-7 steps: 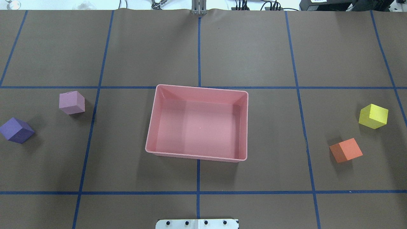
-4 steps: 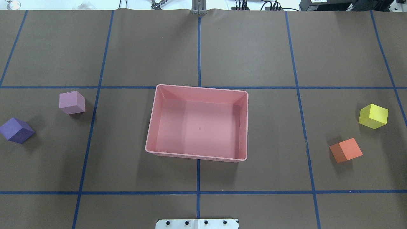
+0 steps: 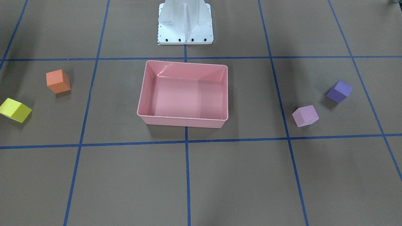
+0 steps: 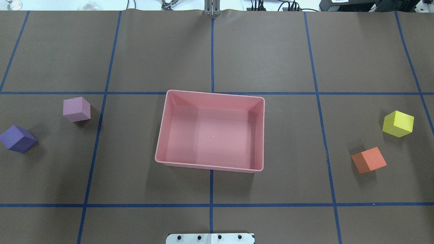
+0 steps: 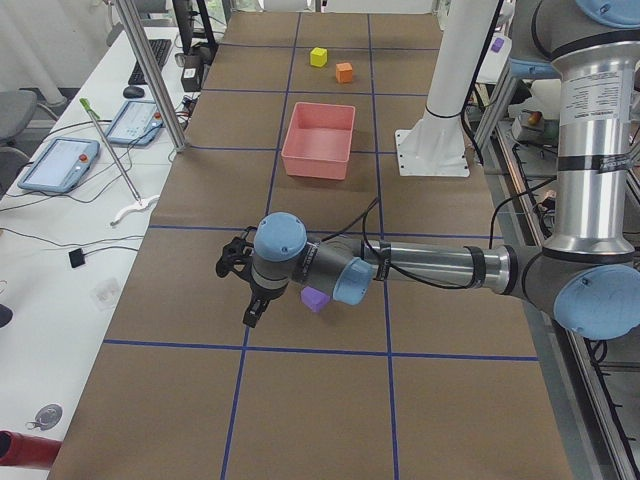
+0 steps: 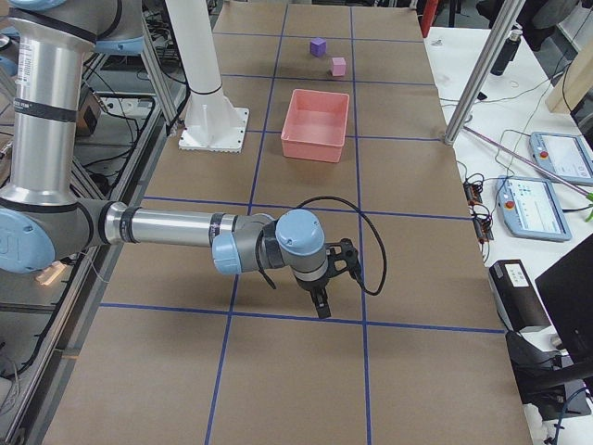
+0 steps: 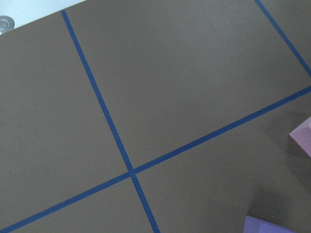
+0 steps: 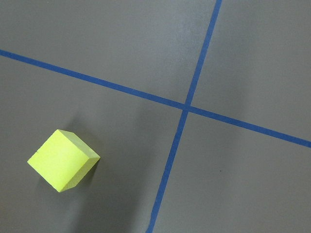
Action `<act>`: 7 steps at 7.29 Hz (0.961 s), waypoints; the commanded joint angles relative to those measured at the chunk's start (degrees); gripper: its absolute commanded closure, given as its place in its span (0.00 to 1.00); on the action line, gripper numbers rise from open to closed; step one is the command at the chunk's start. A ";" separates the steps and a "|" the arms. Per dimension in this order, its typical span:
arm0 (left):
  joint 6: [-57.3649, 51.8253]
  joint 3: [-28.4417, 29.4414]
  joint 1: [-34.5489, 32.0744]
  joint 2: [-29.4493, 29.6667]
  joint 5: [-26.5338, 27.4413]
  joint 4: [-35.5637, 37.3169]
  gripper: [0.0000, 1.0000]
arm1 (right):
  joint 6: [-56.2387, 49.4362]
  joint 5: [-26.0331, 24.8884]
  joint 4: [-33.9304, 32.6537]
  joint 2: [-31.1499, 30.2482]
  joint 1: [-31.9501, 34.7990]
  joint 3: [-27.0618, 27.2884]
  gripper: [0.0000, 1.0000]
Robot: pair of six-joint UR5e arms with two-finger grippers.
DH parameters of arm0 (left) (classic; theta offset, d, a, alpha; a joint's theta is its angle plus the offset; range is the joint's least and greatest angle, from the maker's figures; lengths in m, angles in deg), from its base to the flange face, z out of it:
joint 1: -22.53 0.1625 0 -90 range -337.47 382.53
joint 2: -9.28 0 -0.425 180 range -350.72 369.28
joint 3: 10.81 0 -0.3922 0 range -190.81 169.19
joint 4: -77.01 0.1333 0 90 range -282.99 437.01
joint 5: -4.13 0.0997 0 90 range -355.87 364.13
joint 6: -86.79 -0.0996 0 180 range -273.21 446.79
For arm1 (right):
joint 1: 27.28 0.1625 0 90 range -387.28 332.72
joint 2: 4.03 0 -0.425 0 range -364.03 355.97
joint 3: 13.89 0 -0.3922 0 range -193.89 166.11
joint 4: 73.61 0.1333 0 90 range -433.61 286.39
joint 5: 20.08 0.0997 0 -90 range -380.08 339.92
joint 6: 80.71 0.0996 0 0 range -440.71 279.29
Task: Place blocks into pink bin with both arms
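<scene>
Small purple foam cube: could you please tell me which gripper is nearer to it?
Left. The left gripper hangs high above the table at the same end as the small purple foam cube; the right gripper is at the opposite end, beyond the shallow pink plastic bin.

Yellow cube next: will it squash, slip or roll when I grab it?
The matte yellow foam-like cube looks light and may give slightly under a squeeze; its dull surface suggests decent grip. It rests flat on the brown table cover, so a nudge should slide it, not roll it, though an off-centre push could spin it.
</scene>
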State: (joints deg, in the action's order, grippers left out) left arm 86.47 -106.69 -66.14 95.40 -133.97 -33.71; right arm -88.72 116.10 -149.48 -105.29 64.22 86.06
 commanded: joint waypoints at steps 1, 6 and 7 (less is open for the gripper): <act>6.01 -0.27 4.88 -0.24 -0.06 -1.77 0.00 | 1.06 -0.91 0.10 -0.08 0.09 0.25 0.00; 17.05 -1.24 27.14 0.03 9.59 -23.57 0.00 | 2.47 -0.74 0.10 -1.40 0.09 0.25 0.00; 10.76 -1.16 27.15 -1.55 10.05 -23.57 0.00 | 2.39 -0.83 0.10 -1.40 0.09 0.42 0.00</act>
State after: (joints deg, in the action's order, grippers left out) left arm 102.96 -107.85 -40.28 95.24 -125.48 -56.62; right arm -86.34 115.28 -149.38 -106.63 64.31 86.30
